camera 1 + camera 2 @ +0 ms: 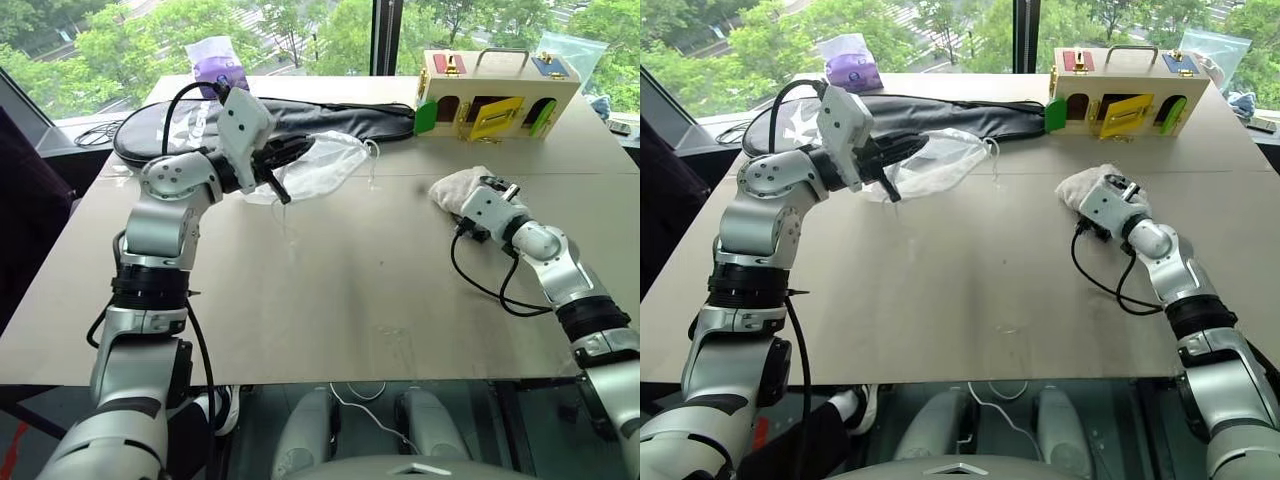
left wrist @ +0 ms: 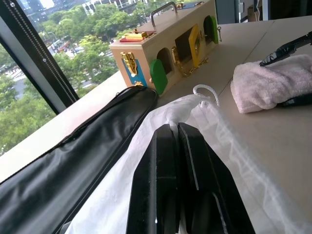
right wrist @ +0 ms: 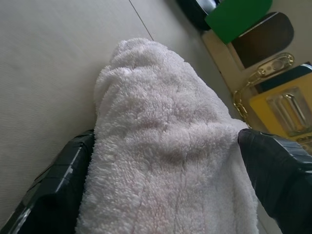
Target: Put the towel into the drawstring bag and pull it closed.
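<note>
2 grippers are working at once here. Left gripper [image 2: 178, 146], in the upper left of the head view, is hanging above the table [image 1: 330, 300] with its fingers pressed together, pinching the thin fabric of the drawstring bag [image 1: 325, 165]; the bag is draping from that pinch down toward the tabletop, its far end lying against the long black case [image 1: 340, 118] behind it. A loop of white cord [image 2: 204, 91] is showing at the bag's edge in the left wrist view.

Right gripper [image 3: 165, 161], at the right of the head view, is spread wide, its 2 fingers [image 3: 53, 180] standing either side of the towel [image 3: 165, 136], which is lying bunched on the table at centre right, just in front of the wooden latch box [image 1: 495, 95]. No squeeze is showing yet.

Judging by its look, the towel is light, soft and lumpy, so it is likely to sag and trail from whatever point is held; closing across the thick middle of the bundle (where the pile is deepest) seems the safest hold. The bag looks flimsy and slippery, likely to collapse shut, so its mouth will need holding open by the hem near the cord. A purple packet [image 1: 218, 68] is sitting at the far edge, well apart from both.
</note>
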Robot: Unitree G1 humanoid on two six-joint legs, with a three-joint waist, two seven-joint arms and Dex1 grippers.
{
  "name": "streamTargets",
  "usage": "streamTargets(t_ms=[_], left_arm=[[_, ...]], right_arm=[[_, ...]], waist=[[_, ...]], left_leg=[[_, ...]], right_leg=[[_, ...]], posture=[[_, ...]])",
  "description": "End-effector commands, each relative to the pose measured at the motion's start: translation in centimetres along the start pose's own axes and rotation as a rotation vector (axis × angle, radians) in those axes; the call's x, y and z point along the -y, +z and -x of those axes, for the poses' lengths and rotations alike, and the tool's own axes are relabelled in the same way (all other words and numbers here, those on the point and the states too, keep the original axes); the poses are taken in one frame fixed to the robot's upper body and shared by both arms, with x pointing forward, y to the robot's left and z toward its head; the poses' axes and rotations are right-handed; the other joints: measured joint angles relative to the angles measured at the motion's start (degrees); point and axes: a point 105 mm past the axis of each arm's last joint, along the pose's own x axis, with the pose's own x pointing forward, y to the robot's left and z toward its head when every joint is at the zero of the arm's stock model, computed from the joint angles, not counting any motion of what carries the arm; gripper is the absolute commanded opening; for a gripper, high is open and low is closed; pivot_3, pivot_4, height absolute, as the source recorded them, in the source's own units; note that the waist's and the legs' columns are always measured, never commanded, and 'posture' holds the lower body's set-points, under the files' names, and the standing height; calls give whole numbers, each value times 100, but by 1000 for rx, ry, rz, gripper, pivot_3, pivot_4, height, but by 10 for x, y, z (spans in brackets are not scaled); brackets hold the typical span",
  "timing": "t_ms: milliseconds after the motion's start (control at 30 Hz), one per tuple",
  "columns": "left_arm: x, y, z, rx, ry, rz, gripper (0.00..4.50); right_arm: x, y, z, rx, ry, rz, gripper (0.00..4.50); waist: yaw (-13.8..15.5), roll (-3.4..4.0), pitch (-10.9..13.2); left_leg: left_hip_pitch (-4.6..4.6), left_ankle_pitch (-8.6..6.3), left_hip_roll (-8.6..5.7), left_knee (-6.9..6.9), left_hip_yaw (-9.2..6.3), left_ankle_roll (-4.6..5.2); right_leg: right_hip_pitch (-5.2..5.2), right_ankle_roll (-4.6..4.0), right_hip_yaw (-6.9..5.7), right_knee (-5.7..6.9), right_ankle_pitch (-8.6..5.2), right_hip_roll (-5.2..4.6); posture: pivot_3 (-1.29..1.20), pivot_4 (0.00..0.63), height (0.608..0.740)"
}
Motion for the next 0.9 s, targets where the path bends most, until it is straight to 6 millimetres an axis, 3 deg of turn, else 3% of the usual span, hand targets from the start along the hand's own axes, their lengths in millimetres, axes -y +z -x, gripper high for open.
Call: streamTargets(t_ms=[33,300,500,600,767,833,867,900], left_arm=[[-5,15,7,41,27,-41,44],[-5,12,8,36,29,-34,44],[-3,12,7,40,18,-30,44],[-3,12,7,38,16,-30,0],[-3,11,8,34,19,-32,0],[-3,11,8,33,19,-33,0],[-3,11,8,33,19,-33,0],[-4,11,8,33,19,-32,0]], right_arm=[[15,-25,2,-115,-59,64,4500],[29,-62,5,-319,-141,-70,4500],[12,-81,8,-430,-105,-316,4500],[8,-83,9,-458,-90,-352,3661],[12,-84,10,-457,-95,-342,1117],[16,-82,10,-450,-107,-328,337],[19,-81,10,-441,-119,-319,8],[23,-78,9,-422,-135,-305,8]], waist=[[37,-2,1],[61,-4,0],[77,-8,-3],[90,-9,-3],[143,-8,-3],[148,-8,-3],[147,-8,-3],[148,-8,-2]], left_leg=[[-1,0,0,0,0,0],[0,0,-3,10,-16,0],[-1,0,-5,19,-35,0],[1,-1,-6,27,-57,1],[-1,-1,-13,35,-81,2],[-1,-1,-15,36,-81,1],[-1,-1,-15,36,-81,1],[-1,-1,-15,35,-82,1]], right_leg=[[0,0,0,-1,0,0],[17,0,-12,-5,0,-1],[30,0,-28,-8,0,-2],[47,0,-48,-14,0,-2],[61,-1,-72,-23,-1,-6],[61,-1,-71,-24,-1,-6],[61,-1,-71,-24,-1,-6],[61,-1,-72,-23,-1,-6]], posture=[[0,150,740],[0,150,740],[0,150,740],[0,150,740],[0,150,740],[0,150,740],[0,150,740],[0,150,740]])
